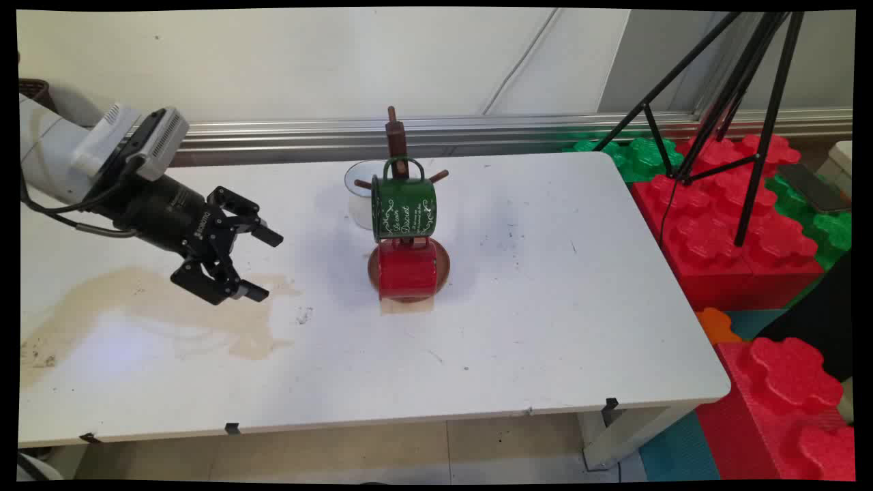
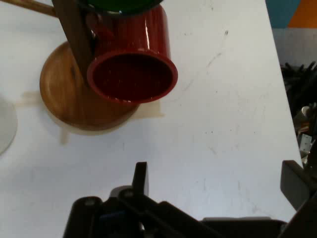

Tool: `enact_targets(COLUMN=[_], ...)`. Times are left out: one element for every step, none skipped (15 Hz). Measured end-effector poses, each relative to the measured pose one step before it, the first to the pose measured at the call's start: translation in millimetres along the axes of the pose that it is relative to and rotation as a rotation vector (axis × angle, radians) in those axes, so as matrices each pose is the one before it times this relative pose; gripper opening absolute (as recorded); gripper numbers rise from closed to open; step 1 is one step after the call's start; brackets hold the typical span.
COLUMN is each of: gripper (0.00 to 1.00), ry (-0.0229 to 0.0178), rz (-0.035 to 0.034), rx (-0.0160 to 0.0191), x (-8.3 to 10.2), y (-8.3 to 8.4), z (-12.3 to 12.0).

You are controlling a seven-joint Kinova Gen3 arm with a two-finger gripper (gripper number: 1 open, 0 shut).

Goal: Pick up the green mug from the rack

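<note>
A wooden mug tree (image 1: 395,136) stands mid-table on a round brown base (image 1: 442,262). A green mug (image 1: 404,206) with white lettering hangs from an upper peg, and a red mug (image 1: 407,269) hangs below it, both lying sideways. My black gripper (image 1: 262,264) hovers above the table to the left of the tree, open, with nothing between its fingers. In the hand view the red mug's (image 2: 132,57) open mouth faces me, the base (image 2: 67,96) lies beneath it, and my gripper (image 2: 218,181) is apart from both.
A white cup (image 1: 358,194) stands behind the green mug, left of the post. My arm's tan shadow (image 1: 136,300) spreads over the table's left part under the gripper. Red and green foam blocks (image 1: 736,225) and a black tripod (image 1: 743,116) stand off the table's right edge.
</note>
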State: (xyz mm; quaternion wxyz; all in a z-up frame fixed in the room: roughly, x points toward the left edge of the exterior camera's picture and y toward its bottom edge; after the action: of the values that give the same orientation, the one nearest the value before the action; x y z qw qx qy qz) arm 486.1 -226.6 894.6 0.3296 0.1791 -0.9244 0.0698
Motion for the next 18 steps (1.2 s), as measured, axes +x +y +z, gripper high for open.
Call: enact_targets(gripper=[1.0,1.0,1.0,1.0,1.0,1.0,1.0,1.0,1.0,1.0,1.0,1.0,1.0,1.0,1.0,1.0,1.0,1.0], ry=[0.0048,0.00717,0.00804,0.00642,0.01114,0.0087,0.01272,0.00879,0.01451,0.0119,0.01444,0.01286,0.01531,0.01532,0.01225,0.00792,0.01352,0.0112], rz=[-0.00259,-0.00356,-0.00429,-0.00283,-0.005,-0.00319,-0.00394,-0.00251,-0.0053,-0.00368,-0.00514,-0.00505,-0.00683,-0.00657,-0.00603,-0.00395,-0.00622,-0.00536], rx=[0.00065,-0.00001,-0.0003,-0.00016,0.00035,0.00002,-0.00014,-0.00049,-0.00094,-0.00057,-0.00067,0.00021,0.00121,0.00076,0.00077,0.00063,0.00055,-0.00002], x=[0.71,1.07,1.26,1.1,1.93,1.74,2.75,2.0,3.22,2.74,3.31,2.62,3.04,3.07,2.36,1.54,2.73,2.17], y=[-0.81,-0.56,-0.36,-0.15,-0.22,-0.12,-0.13,0.03,0.0,-0.12,-0.57,-0.55,-0.96,-0.96,-0.73,-0.48,-0.74,-0.5], z=[0.43,0.33,0.4,0.31,0.47,0.44,0.84,0.72,1.44,1.3,1.69,1.23,1.31,1.54,1.49,1.09,2.17,2.03])
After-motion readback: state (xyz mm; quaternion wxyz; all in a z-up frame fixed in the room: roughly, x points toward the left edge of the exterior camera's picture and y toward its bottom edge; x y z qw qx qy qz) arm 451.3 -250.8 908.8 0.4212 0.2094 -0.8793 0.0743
